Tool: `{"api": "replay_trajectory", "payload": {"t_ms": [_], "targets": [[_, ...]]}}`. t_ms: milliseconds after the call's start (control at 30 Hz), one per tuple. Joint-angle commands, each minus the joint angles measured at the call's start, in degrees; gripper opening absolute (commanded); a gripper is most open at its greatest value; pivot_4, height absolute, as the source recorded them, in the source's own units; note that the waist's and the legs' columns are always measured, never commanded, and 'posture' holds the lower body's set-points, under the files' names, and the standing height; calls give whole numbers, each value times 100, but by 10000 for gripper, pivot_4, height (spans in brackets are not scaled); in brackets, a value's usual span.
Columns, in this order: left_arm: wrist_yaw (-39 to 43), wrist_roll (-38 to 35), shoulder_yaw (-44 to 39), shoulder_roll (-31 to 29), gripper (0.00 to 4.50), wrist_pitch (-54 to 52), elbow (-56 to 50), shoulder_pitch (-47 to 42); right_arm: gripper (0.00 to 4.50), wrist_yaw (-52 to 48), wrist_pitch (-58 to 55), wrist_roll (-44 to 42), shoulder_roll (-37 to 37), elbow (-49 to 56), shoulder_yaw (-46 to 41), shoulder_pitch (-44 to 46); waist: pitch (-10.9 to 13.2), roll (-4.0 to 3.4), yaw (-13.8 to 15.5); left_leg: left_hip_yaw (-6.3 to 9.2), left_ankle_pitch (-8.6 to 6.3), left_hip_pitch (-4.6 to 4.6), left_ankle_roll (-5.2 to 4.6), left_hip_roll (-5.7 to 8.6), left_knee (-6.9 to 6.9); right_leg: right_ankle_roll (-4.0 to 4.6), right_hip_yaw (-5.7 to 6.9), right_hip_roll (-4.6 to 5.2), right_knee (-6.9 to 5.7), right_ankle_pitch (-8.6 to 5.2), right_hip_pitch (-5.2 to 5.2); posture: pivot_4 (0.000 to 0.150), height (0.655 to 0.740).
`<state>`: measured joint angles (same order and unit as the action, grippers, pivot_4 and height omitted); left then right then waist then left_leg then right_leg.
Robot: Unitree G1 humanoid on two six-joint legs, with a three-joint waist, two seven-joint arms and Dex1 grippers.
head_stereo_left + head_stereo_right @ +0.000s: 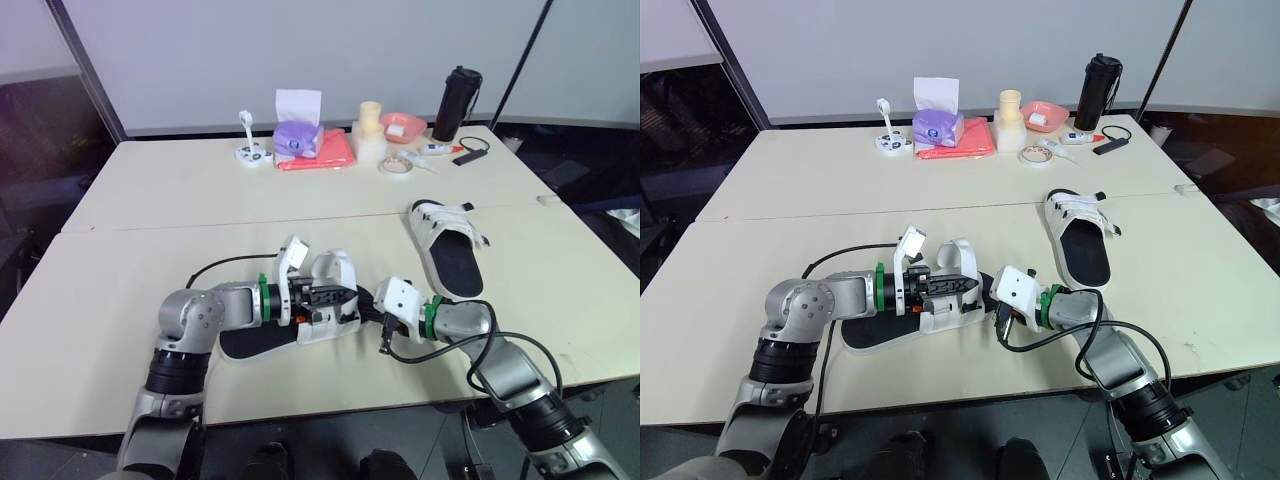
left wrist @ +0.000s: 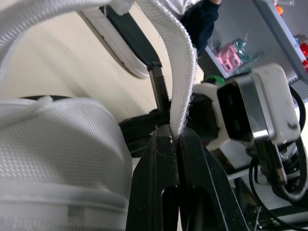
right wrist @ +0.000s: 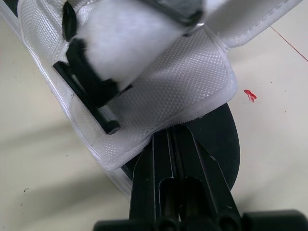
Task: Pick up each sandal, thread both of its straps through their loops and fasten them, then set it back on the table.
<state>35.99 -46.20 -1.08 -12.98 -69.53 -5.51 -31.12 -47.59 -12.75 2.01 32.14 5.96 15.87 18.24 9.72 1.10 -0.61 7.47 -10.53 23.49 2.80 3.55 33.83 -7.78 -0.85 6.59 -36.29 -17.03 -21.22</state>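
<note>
Left fingers (image 2: 156, 192) tight on strap (image 2: 182, 72), right fingers (image 3: 154, 192) together at sandal flap (image 3: 192, 82), both aimed inward.

The near sandal (image 1: 318, 328), black-soled with white mesh straps, lay on the table (image 1: 150, 250) at 6 o'clock by the front edge. 1 strap (image 2: 185, 72) arched up, its end pinched in my left gripper (image 2: 175, 138). My right gripper (image 3: 174, 131) met its mesh flap, fingers together. The 2nd sandal (image 1: 447, 250) lay flat, footbed up, at 2 o'clock from it, well apart.
</note>
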Motion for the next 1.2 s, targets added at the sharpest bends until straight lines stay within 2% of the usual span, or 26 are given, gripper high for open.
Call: {"api": "replay_trajectory", "payload": {"t_ms": [33, 400, 567, 767, 1200], "targets": [[9, 53, 121, 4, 243, 247, -234, 130, 0, -58, -146, 134, 28, -209, 185, -150, 0, 0, 1, 0, 0, 0, 0, 0, 0, 0, 0, 0, 0, 0, 0, 1500, 7400], [311, 276, 340, -9, 243, 1275, -302, 576, 0, -79, -149, 129, 41, -219, 181, -133, -1, -1, 4, 0, 0, 0, 0, -3, 0, 14, -2, 2, 2, -7, 0, 1500, 7400], [370, 229, 368, -38, 243, 1260, -232, 796, 0, -75, -165, 126, 41, -203, 177, -141, -1, -2, 3, 1, 0, 0, 0, -4, 0, 18, -2, 2, 3, -9, 1, 1500, 7400], [101, -231, -50, 234, 243, 998, -170, 875, 0, -75, -167, 122, 51, -187, 170, -173, -2, -2, 4, 5, 0, 0, -1, -8, 0, 16, -2, 4, 3, -8, 1, 1500, 7400], [158, -527, -69, 271, 243, 944, -313, 972, 0, -76, -212, 119, 62, -123, 163, -235, -2, -2, 10, 2, -1, 0, 0, -6, 0, 18, -1, 7, 6, -10, 2, 1500, 7400]]}}
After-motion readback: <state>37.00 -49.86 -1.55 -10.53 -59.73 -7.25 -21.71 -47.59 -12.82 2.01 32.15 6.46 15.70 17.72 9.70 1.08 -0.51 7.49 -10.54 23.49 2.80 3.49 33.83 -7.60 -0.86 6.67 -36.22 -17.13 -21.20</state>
